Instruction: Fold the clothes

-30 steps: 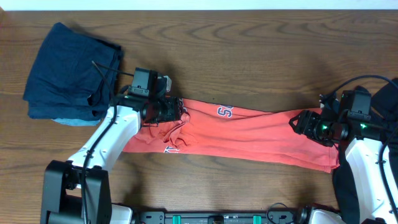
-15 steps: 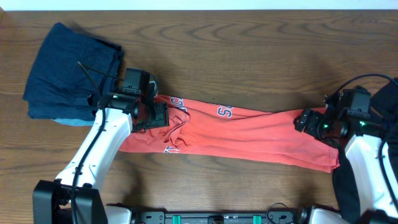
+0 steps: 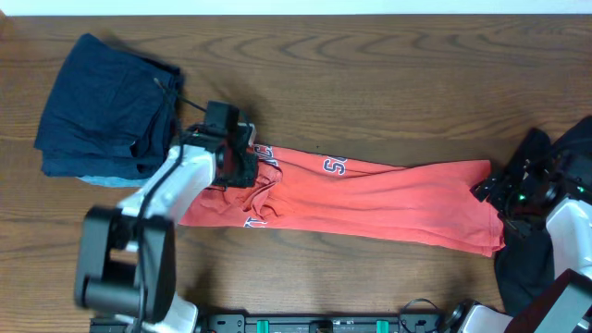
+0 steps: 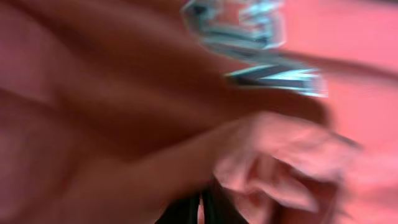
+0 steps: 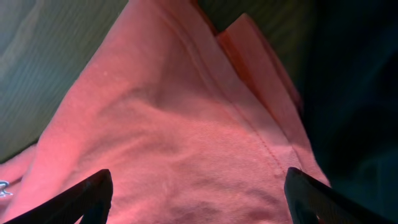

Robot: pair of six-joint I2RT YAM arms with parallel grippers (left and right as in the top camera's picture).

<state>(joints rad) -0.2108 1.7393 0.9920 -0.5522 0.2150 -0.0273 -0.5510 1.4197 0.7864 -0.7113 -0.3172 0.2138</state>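
The coral-red T-shirt [image 3: 388,199] lies folded into a long band across the table, its white-and-navy lettering [image 3: 333,166] facing up near the left end. My left gripper [image 3: 252,171] sits on that left end, by the bunched cloth. In the blurred left wrist view the left gripper [image 4: 201,214] is shut, with a sliver of coral cloth [image 4: 124,124] pinched between the fingers. My right gripper [image 3: 483,190] hovers at the shirt's right edge. In the right wrist view the right gripper [image 5: 202,199] stands wide open over the coral cloth [image 5: 186,124], holding nothing.
A folded navy garment [image 3: 102,106] lies at the back left with a pale blue edge [image 3: 106,180] beneath it. A black garment [image 3: 564,148] is heaped at the right edge, dark beside the shirt [image 5: 354,81]. Bare wooden table [image 3: 370,83] runs behind the shirt.
The left gripper slid left, came back right and closed on the shirt's left end. The right gripper opened wider and drew back right to the shirt's edge.
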